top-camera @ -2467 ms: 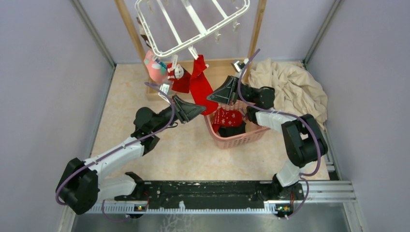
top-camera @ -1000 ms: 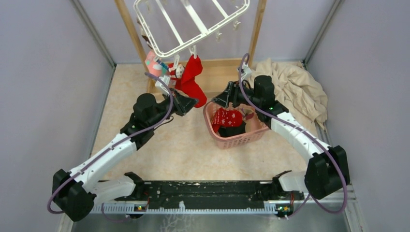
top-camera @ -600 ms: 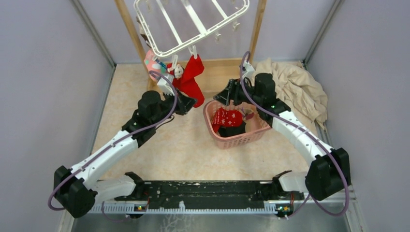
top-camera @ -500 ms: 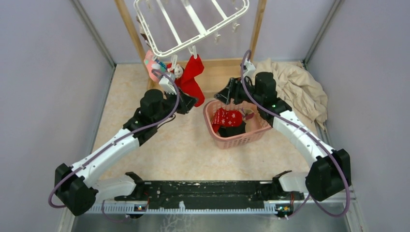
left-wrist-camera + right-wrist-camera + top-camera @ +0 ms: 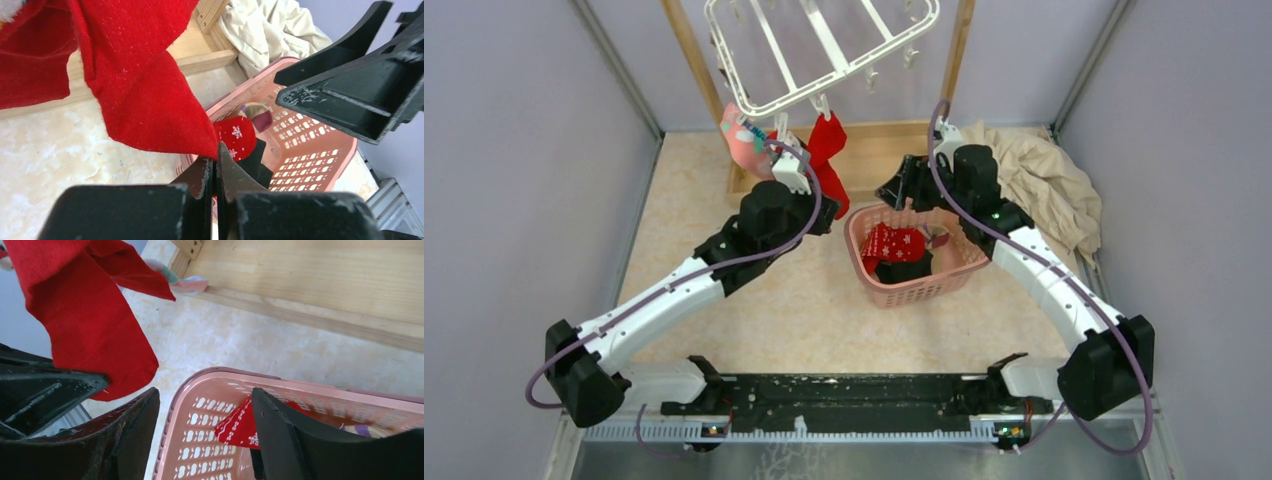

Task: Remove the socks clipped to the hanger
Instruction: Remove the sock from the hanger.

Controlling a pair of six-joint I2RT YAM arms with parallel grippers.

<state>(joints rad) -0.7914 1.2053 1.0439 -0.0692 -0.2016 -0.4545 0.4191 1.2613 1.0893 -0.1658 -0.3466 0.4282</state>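
With my right gripper (image 5: 204, 396) spread over the pink basket (image 5: 220, 376), I'm pinching only the toe corner of the red sock (image 5: 145, 100), clipped under the hanger (image 5: 844, 70) near the middle, in my left gripper (image 5: 216, 160), so this thin bite is risking slipping off on the pull.

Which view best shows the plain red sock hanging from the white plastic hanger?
Left wrist: the plain red sock is closest and largest, its lower corner pinched by the shut left gripper. Right wrist shows its lower half. Top external shows it small, clipped under the white plastic hanger.
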